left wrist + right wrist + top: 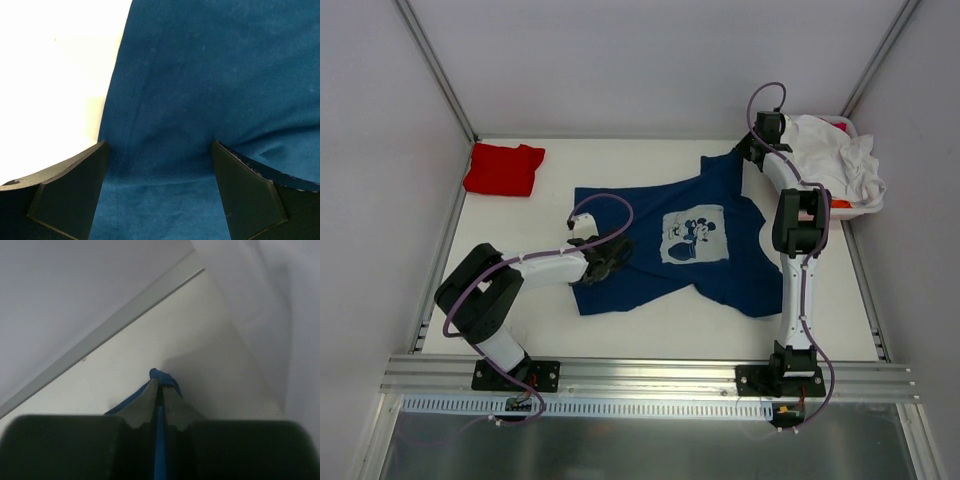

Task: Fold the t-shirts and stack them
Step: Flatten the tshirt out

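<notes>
One navy t-shirt [730,270] lies spread, pinched by right jaws.

Soft, even light from above fills the top view, and shadows there are faint. In the left wrist view the table [50,75] glares blown-out white beside the sharply focused navy blue t-shirt [210,75]. The right wrist view is dim and grey, and the right gripper [159,386] is blurred near the lens.

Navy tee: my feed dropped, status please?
Right gripper shut on navy tee, far corner. Left gripper open over its left edge. White tee pile close beside right gripper.
</notes>
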You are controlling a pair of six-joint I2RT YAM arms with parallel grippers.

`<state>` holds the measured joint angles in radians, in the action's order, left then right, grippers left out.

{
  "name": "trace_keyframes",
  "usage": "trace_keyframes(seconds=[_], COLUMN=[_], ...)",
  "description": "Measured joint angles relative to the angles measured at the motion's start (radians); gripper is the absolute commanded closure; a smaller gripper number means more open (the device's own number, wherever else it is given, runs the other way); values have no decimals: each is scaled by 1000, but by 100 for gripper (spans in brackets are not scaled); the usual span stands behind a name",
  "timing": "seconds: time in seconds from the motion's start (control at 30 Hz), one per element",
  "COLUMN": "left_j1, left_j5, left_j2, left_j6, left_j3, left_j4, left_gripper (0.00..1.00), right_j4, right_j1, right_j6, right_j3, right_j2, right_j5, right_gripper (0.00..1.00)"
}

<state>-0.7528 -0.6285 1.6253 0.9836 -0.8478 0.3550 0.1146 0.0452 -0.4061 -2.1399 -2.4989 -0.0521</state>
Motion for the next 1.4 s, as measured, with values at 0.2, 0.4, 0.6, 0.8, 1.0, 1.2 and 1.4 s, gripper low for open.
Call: trace_keyframes(seconds=[0.2, 0.4, 0.6, 0.8, 1.0, 1.2, 1.4], left_j1=[-19, -59, -125, -178, -228, -252, -258], left_j5=[9, 26, 42, 42, 49, 54, 52], left_j2=[8, -6, -101, -206, -246, -212, -108], left_j6=[-2, -3, -2, 30, 93, 139, 153], left_j3=[-16, -21, -20, -17, 29, 52, 29], left_j4=[16, 57, 161, 241, 294, 319, 323], left_gripper=[14, 11, 11, 10, 10, 7, 4], right_j4=[6, -34, -42, -24, -32, -77, -111], right_j1=[-14, -6, -3, 25, 80, 118, 135], right_j6=[11, 27, 28, 46, 48, 37, 21], right_j3=[-27, 77, 245, 349, 522, 731, 831], right_j2=[-28, 29, 140, 246, 406, 524, 544], right_j5=[7, 16, 19, 11, 17, 62, 116], right_gripper=[48, 46, 46, 47, 47, 47, 48])
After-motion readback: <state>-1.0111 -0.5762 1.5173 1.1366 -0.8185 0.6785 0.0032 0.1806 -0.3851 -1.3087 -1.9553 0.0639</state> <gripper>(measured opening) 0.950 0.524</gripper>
